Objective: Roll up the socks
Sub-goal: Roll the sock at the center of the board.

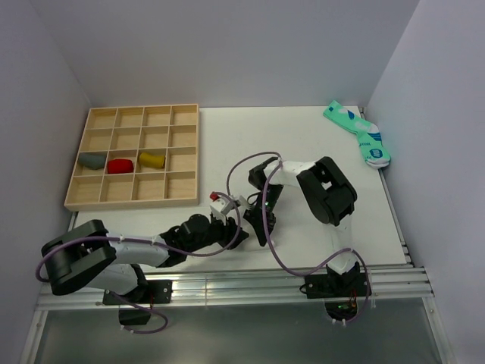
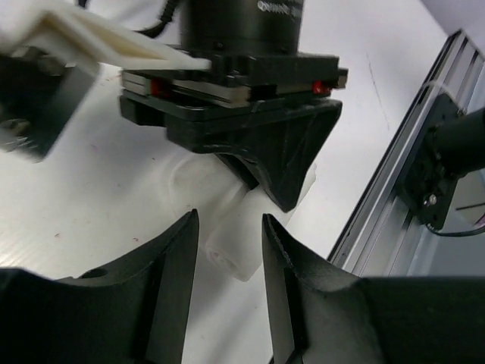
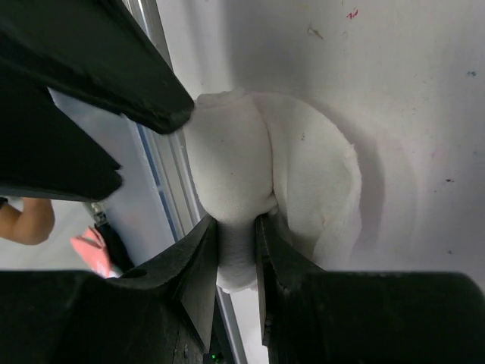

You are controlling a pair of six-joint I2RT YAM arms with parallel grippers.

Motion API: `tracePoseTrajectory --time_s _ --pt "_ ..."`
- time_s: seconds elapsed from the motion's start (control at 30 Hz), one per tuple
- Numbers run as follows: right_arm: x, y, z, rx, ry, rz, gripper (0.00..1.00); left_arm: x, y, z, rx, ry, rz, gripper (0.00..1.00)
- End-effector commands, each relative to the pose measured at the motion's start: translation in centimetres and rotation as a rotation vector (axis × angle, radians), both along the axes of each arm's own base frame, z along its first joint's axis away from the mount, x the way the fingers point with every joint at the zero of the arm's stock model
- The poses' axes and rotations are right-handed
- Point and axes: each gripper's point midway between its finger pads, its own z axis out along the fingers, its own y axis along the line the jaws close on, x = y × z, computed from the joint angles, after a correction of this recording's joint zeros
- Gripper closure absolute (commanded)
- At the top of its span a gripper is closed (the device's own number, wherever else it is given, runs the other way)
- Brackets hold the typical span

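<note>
I'm mid-roll on the soft white fabric sock (image 3: 261,159) at the near edge of the white table (image 3: 424,91): my right gripper (image 3: 236,225) pinches it tight, my left gripper (image 2: 229,220) waits half open, empty, and I think it should grab the roll next.

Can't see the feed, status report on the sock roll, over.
Right gripper shut on white sock. Left gripper open by its rolled end. Edge rail close alongside.

Left arm (image 1: 129,250) and right arm (image 1: 327,193): black joint housings, pale grey links, looping mauve-grey cables (image 1: 258,155). Left pincer (image 2: 229,220): matte black, wedge-shaped fingers (image 2: 170,280) tapering to blunt tips.
</note>
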Motion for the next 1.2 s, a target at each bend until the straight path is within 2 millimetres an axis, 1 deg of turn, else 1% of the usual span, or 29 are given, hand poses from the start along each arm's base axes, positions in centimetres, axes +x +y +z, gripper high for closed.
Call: tracePoseTrajectory --time_s 0.0,0.17,0.2,0.23,0.33,0.67,0.77,0.8,0.83,0.87,0.93,0.97,1.03,1.07,1.1,1.13,1.17 --pt "1.1 -1.5 -2.3 -0.078 -0.057 0.039 0.79 0.1 -1.7 0.7 0.029 -0.078 -0.045 0.56" --pt "1.3 -1.3 -2.4 -0.086 -0.056 0.034 0.79 -0.9 -2.6 0.0 0.054 -0.082 -0.093 0.56" --pt "1.3 -1.3 -2.5 -0.089 -0.052 0.035 0.79 -1.0 -2.6 -0.5 0.070 -0.077 -0.097 0.56" --pt "1.3 -1.3 -2.6 -0.092 -0.051 0.035 0.79 -1.1 -2.7 -0.6 0.075 -0.078 -0.103 0.56" --pt "1.6 -1.3 -2.6 -0.097 -0.059 0.027 0.79 -1.3 -2.9 -1.4 0.104 -0.078 -0.117 0.56" --pt "1.8 -1.4 -3.1 -0.108 -0.069 0.008 0.79 -1.6 -4.0 -2.3 0.125 -0.073 -0.154 0.56" --pt "2.1 -1.4 -3.4 -0.112 -0.087 -0.003 0.79 -1.8 -4.3 -2.9 0.142 -0.057 -0.166 0.58" --pt "2.3 -1.3 -3.6 -0.107 -0.099 -0.007 0.79 -2.0 -4.4 -3.4 0.153 -0.044 -0.179 0.60" --pt "2.3 -1.3 -3.6 -0.106 -0.103 -0.010 0.79 -2.0 -4.6 -3.4 0.154 -0.040 -0.186 0.61" --pt "2.3 -1.2 -3.6 -0.109 -0.108 -0.015 0.79 -2.2 -4.6 -4.1 0.173 -0.020 -0.195 0.63" --pt "2.6 -1.2 -3.8 -0.111 -0.124 -0.031 0.78 -2.4 -5.0 -4.4 0.180 -0.002 -0.209 0.67" --pt "2.8 -1.1 -3.7 -0.108 -0.136 -0.033 0.77 -2.6 -5.0 -4.9 0.191 0.012 -0.217 0.71" --pt "3.1 -1.0 -3.9 -0.111 -0.155 -0.050 0.76 -2.9 -5.2 -5.2 0.195 0.035 -0.233 0.77" --pt "3.2 -1.0 -3.9 -0.107 -0.163 -0.054 0.75 -3.1 -5.2 -5.7 0.206 0.047 -0.240 0.81" --pt "3.6 -0.7 -3.6 -0.091 -0.190 -0.062 0.72 -3.2 -5.1 -6.1 0.219 0.060 -0.242 0.87" --pt "3.6 -0.9 -3.7 -0.108 -0.202 -0.075 0.71 -3.4 -5.3 -6.1 0.218 0.074 -0.252 0.91" --pt "3.8 -0.8 -3.8 -0.109 -0.220 -0.083 0.67 -3.6 -5.3 -6.8 0.234 0.088 -0.259 0.97"
